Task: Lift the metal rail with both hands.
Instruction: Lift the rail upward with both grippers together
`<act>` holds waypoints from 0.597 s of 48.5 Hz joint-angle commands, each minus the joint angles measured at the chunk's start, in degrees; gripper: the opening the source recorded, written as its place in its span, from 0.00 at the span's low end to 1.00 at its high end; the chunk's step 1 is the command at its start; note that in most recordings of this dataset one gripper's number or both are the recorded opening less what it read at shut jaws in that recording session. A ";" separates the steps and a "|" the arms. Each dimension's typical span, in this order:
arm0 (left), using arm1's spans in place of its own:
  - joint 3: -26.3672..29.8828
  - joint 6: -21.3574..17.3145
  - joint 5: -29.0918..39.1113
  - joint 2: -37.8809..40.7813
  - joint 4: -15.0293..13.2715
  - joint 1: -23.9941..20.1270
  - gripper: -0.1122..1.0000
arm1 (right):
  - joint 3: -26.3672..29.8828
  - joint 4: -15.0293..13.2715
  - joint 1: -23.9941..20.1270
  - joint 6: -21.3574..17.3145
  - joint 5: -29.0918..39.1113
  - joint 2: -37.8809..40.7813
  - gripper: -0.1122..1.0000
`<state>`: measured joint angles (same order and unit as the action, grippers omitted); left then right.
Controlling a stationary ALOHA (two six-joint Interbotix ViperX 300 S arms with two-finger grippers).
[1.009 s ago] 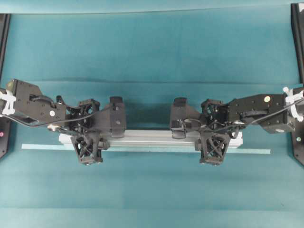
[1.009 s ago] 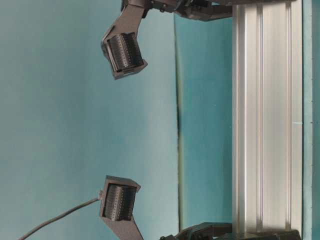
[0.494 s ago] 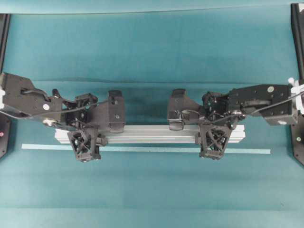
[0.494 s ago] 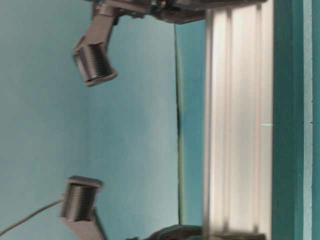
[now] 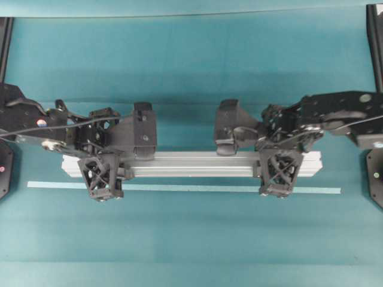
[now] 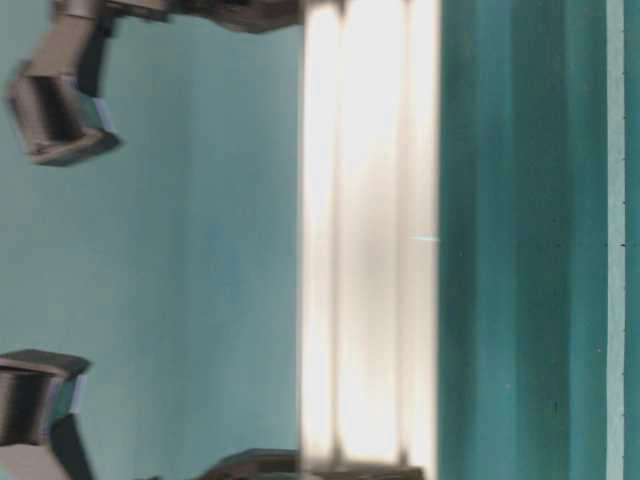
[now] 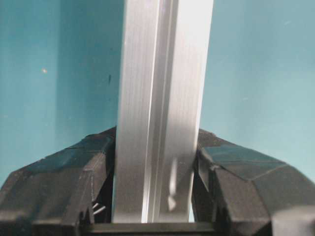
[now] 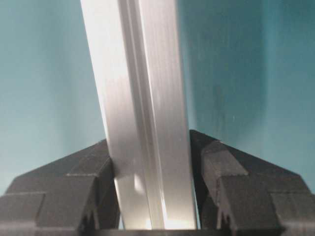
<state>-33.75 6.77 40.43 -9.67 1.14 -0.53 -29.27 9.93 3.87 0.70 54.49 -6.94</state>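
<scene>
Overhead, rail: the metal rail (image 5: 191,164) ran from 9 to 3 o'clock across the middle of the teal tabletop (image 5: 191,66), with a thin pale strip (image 5: 185,188) lying parallel at its 6 o'clock side.
Overhead, left pincer: the left pincer (image 5: 100,168) straddled the rail close to its 9 o'clock end, one lattice finger showing on the 6 o'clock side and the other on the 12 o'clock side.
Overhead, right pincer: the right pincer (image 5: 280,164) straddled it close to the 3 o'clock end in the same way.
Overhead only: both arms and the rail's full length showed here; how firmly the fingers pressed did not.
Table-level: the view was turned sideways and blurred; the rail (image 6: 370,235) was a bright band running 12 to 6 o'clock, clear of the tabletop (image 6: 520,240), a gap that the overhead view did not show.
Left wrist: the rail (image 7: 162,108) rose toward 12 o'clock from between the two black fingers (image 7: 64,187), which pinched its sides.
Right wrist: the rail (image 8: 142,113) leaned slightly toward 11 o'clock, pinched between both fingers (image 8: 236,191); only the wrist views showed this contact.
</scene>
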 commanded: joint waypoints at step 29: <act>12.13 0.44 15.91 -6.86 0.18 -1.23 0.44 | 13.71 0.88 0.35 -5.80 17.31 -3.43 0.46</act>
<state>-24.61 6.77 54.84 -14.68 1.05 -0.70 -17.93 9.84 4.13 -2.11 70.75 -9.67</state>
